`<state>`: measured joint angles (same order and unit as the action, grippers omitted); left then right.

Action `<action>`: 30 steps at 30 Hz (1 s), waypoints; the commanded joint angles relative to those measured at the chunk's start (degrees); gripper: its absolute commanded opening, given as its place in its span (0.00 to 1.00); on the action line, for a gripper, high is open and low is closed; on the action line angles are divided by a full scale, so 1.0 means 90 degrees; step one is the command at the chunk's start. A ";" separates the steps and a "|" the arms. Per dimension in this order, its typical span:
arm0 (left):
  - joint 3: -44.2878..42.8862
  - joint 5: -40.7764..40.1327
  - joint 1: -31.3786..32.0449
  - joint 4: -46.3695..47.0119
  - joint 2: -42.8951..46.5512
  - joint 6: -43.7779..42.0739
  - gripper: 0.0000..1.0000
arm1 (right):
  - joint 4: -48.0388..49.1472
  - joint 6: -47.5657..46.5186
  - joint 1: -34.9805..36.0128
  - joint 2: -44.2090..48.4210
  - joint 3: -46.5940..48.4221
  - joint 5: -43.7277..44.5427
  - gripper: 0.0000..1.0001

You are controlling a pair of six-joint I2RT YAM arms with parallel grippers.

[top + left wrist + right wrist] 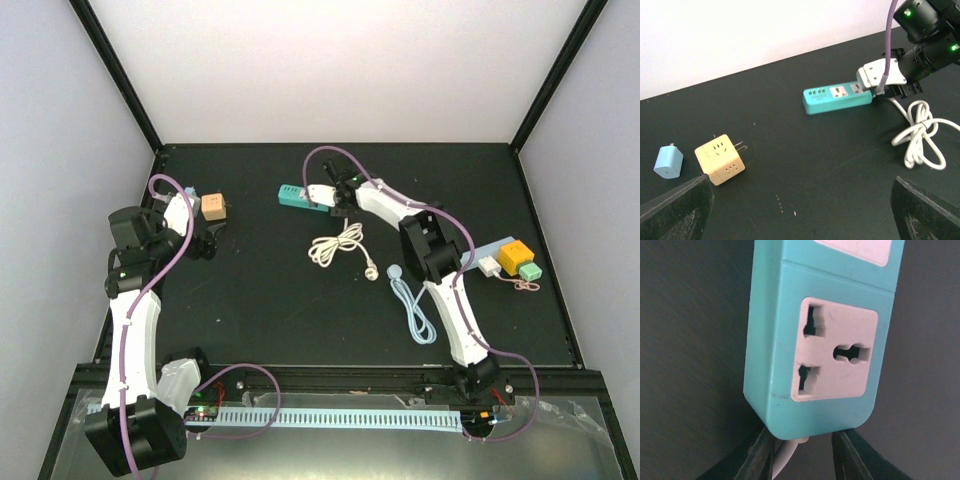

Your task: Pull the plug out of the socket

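The teal socket strip (295, 196) (835, 97) (825, 340) lies at the back middle of the table. Its near socket face is empty. A thin white cable (785, 455) leaves the strip's end and runs to a coil (335, 245) (920, 132). The plug is at the cable's far end, by the coil. My right gripper (330, 200) (885, 92) (802, 440) sits at the strip's end. Its jaws stand a little apart astride the cable, which rests against the left finger with a gap on the other side. My left gripper (205, 240) (800, 210) hangs wide open above bare table, holding nothing.
An orange cube adapter (213, 206) (720, 159) and a pale blue adapter (668, 161) lie near my left gripper. At the right are a grey strip with an orange cube (515, 257), a green cube (529, 271) and a light blue cable (415, 315).
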<state>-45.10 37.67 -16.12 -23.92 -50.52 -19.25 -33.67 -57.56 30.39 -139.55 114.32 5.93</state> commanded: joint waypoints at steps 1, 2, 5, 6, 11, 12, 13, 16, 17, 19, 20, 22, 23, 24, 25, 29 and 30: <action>-0.0049 0.0243 -0.0049 0.0151 -0.0037 0.0028 0.99 | -0.0347 -0.0371 -0.0587 -0.0225 -0.0036 0.0539 0.35; -0.0069 0.0257 -0.0045 0.0139 -0.0054 0.0034 0.99 | -0.0357 -0.0410 -0.0703 -0.0201 -0.0077 0.0540 0.35; -0.0086 0.0263 -0.0045 0.0126 -0.0065 0.0030 0.99 | -0.0255 -0.0567 -0.1018 -0.0077 -0.0346 0.0595 0.35; -0.0084 0.0266 -0.0052 0.0128 -0.0069 0.0020 0.99 | -0.0187 -0.0633 -0.1115 -0.0013 -0.0468 0.0634 0.35; -0.0067 0.0278 -0.0046 0.0089 -0.0060 -0.0033 0.99 | -0.0032 -0.0904 -0.1689 0.0188 -0.0818 0.0728 0.36; -0.0075 0.0274 -0.0054 0.0085 -0.0068 -0.0039 0.99 | -0.0046 -0.0930 -0.1812 0.0218 -0.0847 0.0732 0.36; -0.0076 0.0273 -0.0046 0.0081 -0.0070 -0.0044 0.99 | -0.0051 -0.0965 -0.1934 0.0229 -0.0876 0.0741 0.36; -0.0080 0.0237 -0.0045 0.0037 -0.0070 -0.0115 0.99 | -0.0035 -0.1083 -0.2314 0.0309 -0.1066 0.0763 0.36; -0.0075 0.0215 -0.0045 0.0025 -0.0070 -0.0138 0.99 | -0.0016 -0.1109 -0.2423 0.0346 -0.1150 0.0766 0.36; -0.0077 0.0169 -0.0045 -0.0009 -0.0070 -0.0174 0.99 | 0.0035 -0.1180 -0.2641 0.0430 -0.1319 0.0753 0.36; -0.0077 0.0141 -0.0045 -0.0025 -0.0070 -0.0181 0.99 | 0.0053 -0.1234 -0.2751 0.0476 -0.1419 0.0748 0.36; -0.0085 0.0104 -0.0045 -0.0053 -0.0092 -0.0195 0.99 | 0.0167 -0.1306 -0.2944 0.0617 -0.1669 0.0751 0.36; -0.0103 0.0077 -0.0045 -0.0094 -0.0111 -0.0196 0.99 | 0.0254 -0.1368 -0.3044 0.0701 -0.1815 0.0741 0.36; -0.0137 0.0077 -0.0045 -0.0138 -0.0131 -0.0209 0.99 | 0.0355 -0.1418 -0.3128 0.0797 -0.1962 0.0738 0.36; -0.0159 0.0073 -0.0045 -0.0179 -0.0145 -0.0230 0.99 | 0.0415 -0.1455 -0.3221 0.0877 -0.2086 0.0730 0.37; -0.0216 0.0011 -0.0045 -0.0186 -0.0198 -0.0158 0.99 | 0.0408 -0.1466 -0.3559 0.1117 -0.2258 0.0572 0.37; -0.0243 -0.0009 -0.0045 -0.0195 -0.0226 -0.0140 0.99 | 0.0396 -0.1466 -0.3632 0.1152 -0.2269 0.0548 0.37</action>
<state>-45.10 38.48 -16.16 -24.77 -51.90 -20.27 -25.63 -68.95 1.04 -129.60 96.25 9.08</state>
